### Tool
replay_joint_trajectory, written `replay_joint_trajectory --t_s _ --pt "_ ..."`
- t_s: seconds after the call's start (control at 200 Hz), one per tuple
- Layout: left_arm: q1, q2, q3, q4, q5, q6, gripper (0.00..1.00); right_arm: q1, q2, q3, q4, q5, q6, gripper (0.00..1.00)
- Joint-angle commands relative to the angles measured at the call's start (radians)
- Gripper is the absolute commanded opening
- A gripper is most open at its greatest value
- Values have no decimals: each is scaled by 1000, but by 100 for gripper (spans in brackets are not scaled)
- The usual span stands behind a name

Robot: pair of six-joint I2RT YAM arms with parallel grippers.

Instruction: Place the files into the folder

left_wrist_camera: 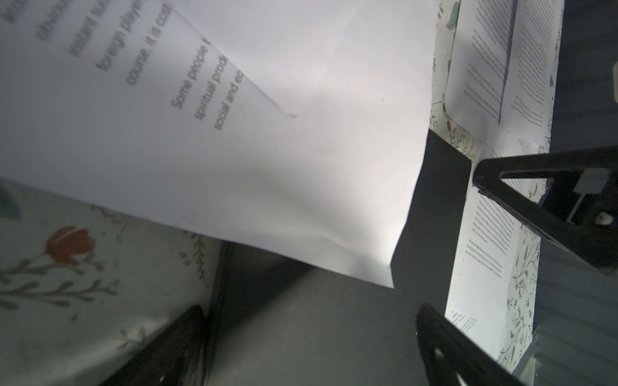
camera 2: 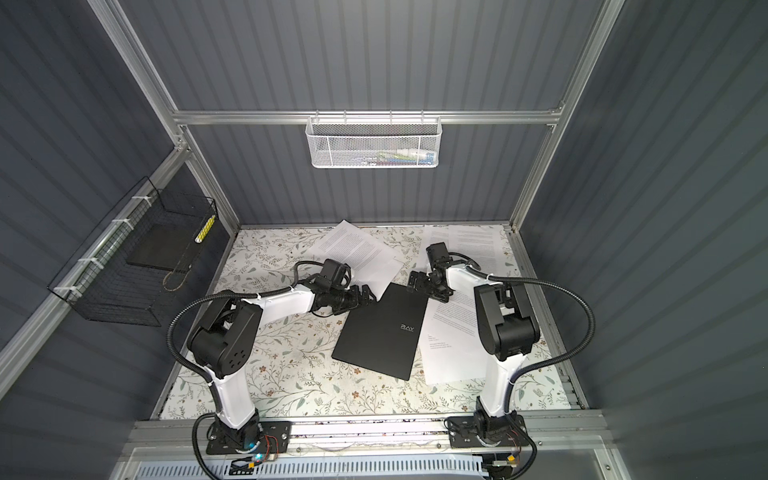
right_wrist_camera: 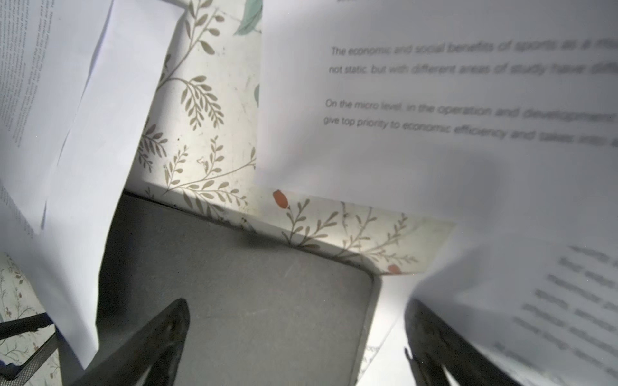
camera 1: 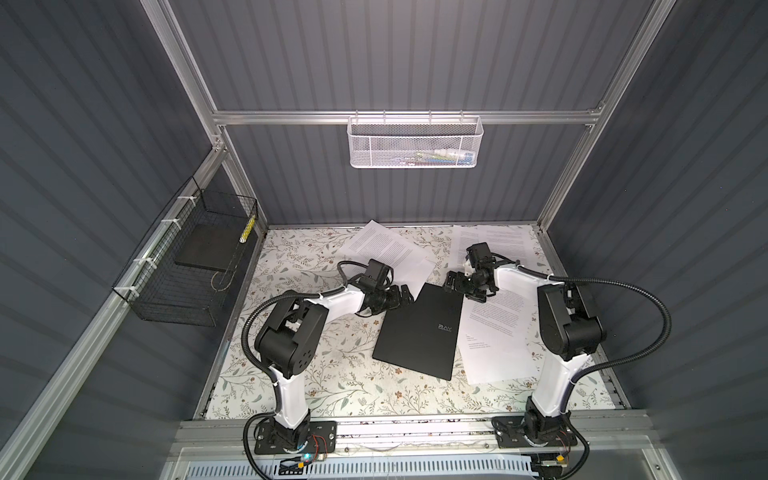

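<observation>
The black folder [camera 1: 417, 332] [camera 2: 380, 332] lies closed and askew mid-table, its "RAY" logo facing up. The files are white printed sheets: a pair at the back centre [camera 1: 386, 253], some at the back right [camera 1: 498, 241], and more beside the folder's right edge [camera 1: 494, 332]. My left gripper [camera 1: 405, 293] [left_wrist_camera: 311, 334] stands open over the folder's far left corner [left_wrist_camera: 301, 317], where a sheet [left_wrist_camera: 267, 167] overlaps it. My right gripper [camera 1: 455, 286] [right_wrist_camera: 294, 334] is open over the far right corner [right_wrist_camera: 250, 294], one finger above paper [right_wrist_camera: 434, 167]. Neither holds anything.
A black wire basket [camera 1: 187, 270] on the left wall holds a dark grey slab [camera 1: 208, 249]. A white mesh basket [camera 1: 413, 141] hangs on the back rail. The floral tabletop [camera 1: 311, 374] is bare at the front left. Frame posts stand at the back corners.
</observation>
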Motion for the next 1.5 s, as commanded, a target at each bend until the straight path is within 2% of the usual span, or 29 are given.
replay_joint_trajectory --t_s 0.0,0.365,0.825,1.496 --pt "-8 97 -42 -147 7 -1 100 5 -2 12 17 -22 -9 99" --pt "-8 109 -40 -147 10 0 100 5 41 60 22 -49 -19 99" --pt "-8 123 -32 -157 5 1 100 4 21 24 14 34 -20 99" --pt "-8 170 -14 -130 19 -24 100 18 1 23 14 -114 5 99"
